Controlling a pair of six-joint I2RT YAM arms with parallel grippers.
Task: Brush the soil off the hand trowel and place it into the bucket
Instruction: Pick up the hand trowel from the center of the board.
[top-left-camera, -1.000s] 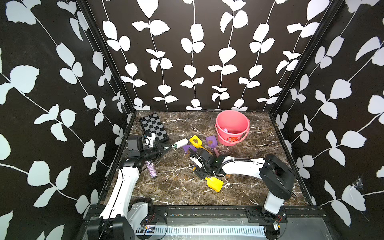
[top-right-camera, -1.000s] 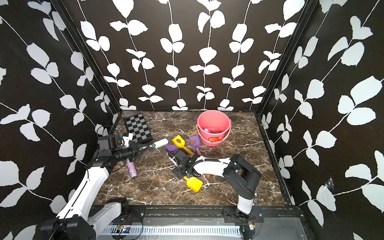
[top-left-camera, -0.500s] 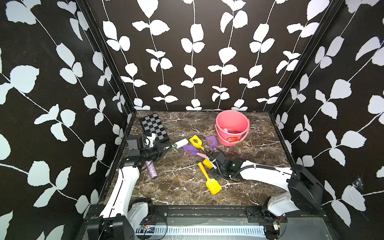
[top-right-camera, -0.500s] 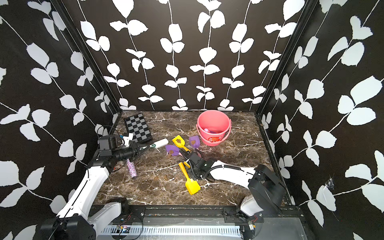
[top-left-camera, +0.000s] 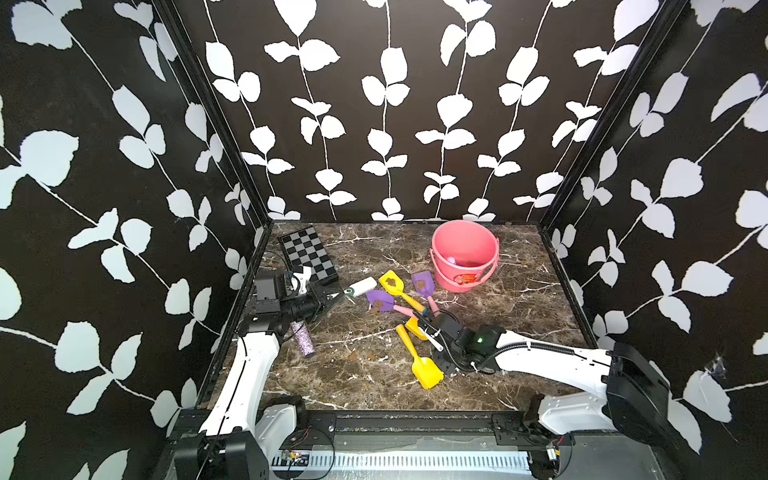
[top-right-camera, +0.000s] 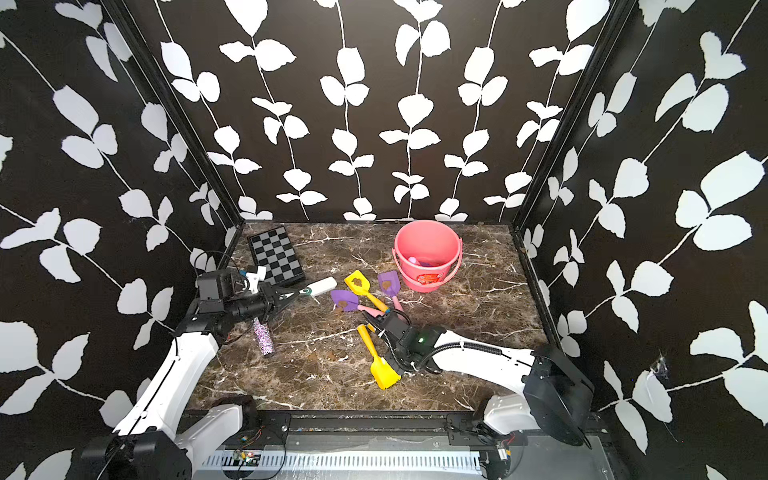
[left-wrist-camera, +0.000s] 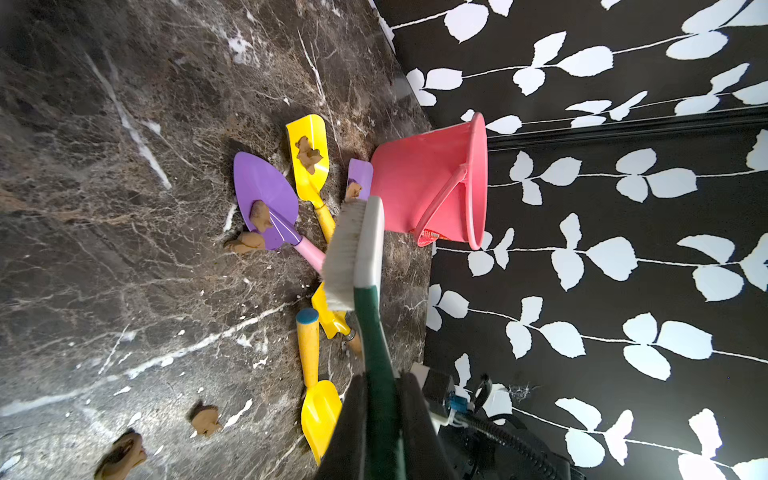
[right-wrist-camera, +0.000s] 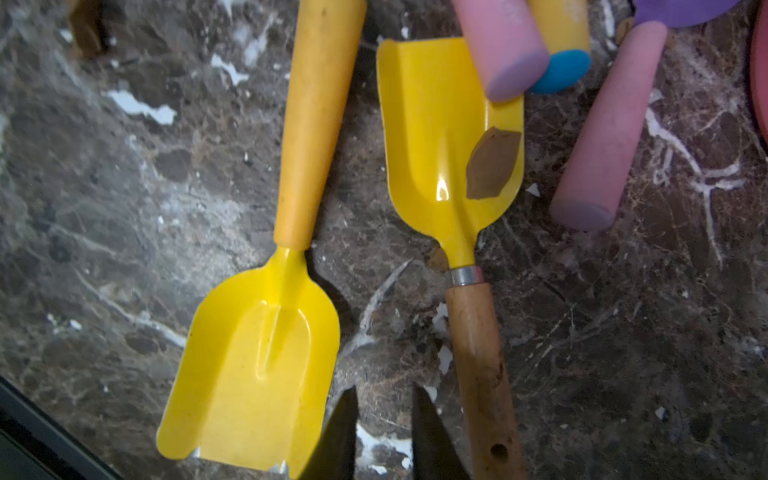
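**A:** What was the right hand (right-wrist-camera: 384, 434) doing?

**B:** It sat low over the marble worktop (right-wrist-camera: 124, 187). Its two dark fingers were nearly together, with only bare stone in the narrow gap, so it gripped nothing. The wooden handle of a small yellow trowel (right-wrist-camera: 440, 137) lay just beside one fingertip. A flat brown patch of soil (right-wrist-camera: 492, 164) sat on that trowel's blade. On the hand's other side lay a clean-looking yellow scoop (right-wrist-camera: 257, 365), its blade nearest the fingers.

**A:** And the left hand?

**B:** The left hand (left-wrist-camera: 380, 399) was clamped on the green handle of a brush (left-wrist-camera: 359, 245). It held the brush off the worktop at the left side, the white bristle head pointing toward the tools.

**A:** What lay further out?

**B:** Three more tools fanned out beyond the right hand: a pointed purple trowel (top-left-camera: 379, 300), a yellow shovel (top-left-camera: 392, 283) and a square purple shovel (top-left-camera: 424, 284). Each had a brown clump on its blade. The pink bucket (top-left-camera: 446, 276) stood upright just behind them, toward the back right. Whatever pale things lay inside it were too small to identify. More soil lay loose on the worktop between the arms. A checkerboard (top-left-camera: 307, 253) lay in the back left corner, and a glittery tube (top-left-camera: 302, 343) lay beside the left arm.
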